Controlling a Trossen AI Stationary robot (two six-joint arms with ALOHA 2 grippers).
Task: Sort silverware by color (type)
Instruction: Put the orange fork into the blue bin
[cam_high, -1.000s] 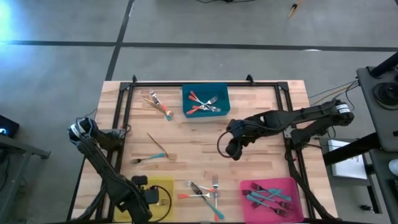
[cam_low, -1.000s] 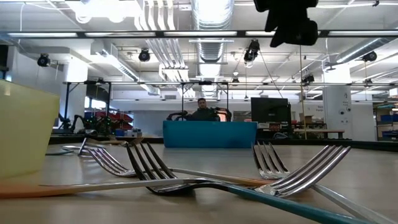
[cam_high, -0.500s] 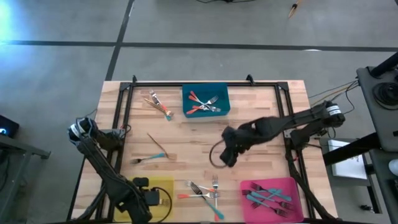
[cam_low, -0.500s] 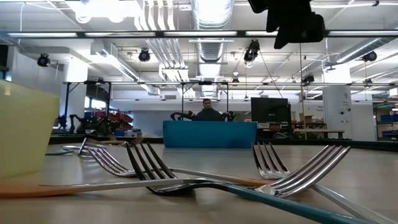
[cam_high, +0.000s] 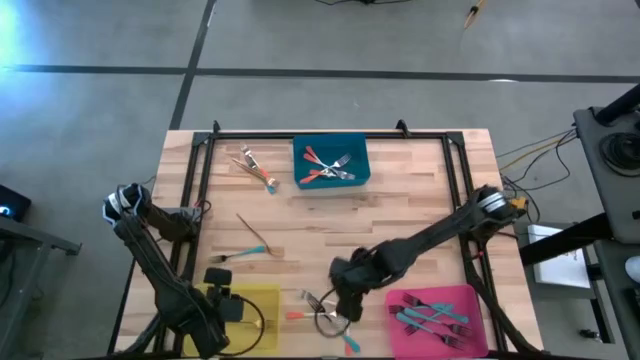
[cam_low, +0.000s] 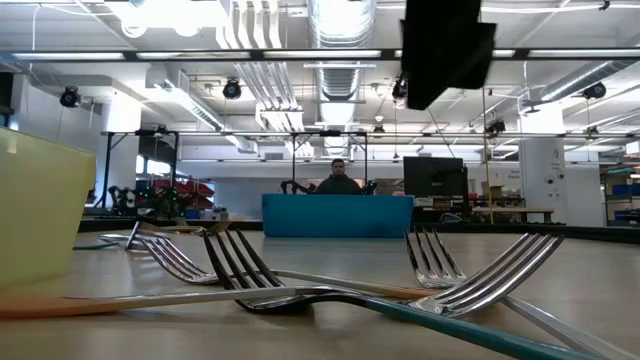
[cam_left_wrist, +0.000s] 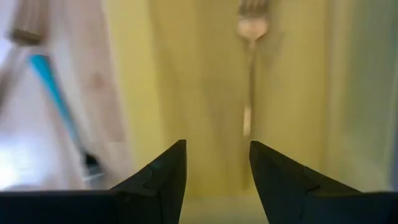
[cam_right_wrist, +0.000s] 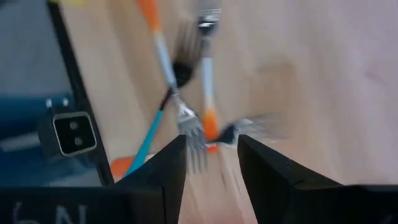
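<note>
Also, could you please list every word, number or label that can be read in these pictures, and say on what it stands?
White marks on the dark body behind the right gripper: cut off by the picture's edge and blurred, not readable.
Everywhere else, in all four views: no text that can be read.

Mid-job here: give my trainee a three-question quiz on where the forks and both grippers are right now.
1. True or false: the left gripper hangs open over the yellow bin, where a gold fork lies.
2. Which bin holds teal-handled forks? A blue, B pink, C yellow.
3. Fill in: the right gripper is above the pile of forks at the table's ___ edge.

Key: 1 true; 2 B; 3 near.
</note>
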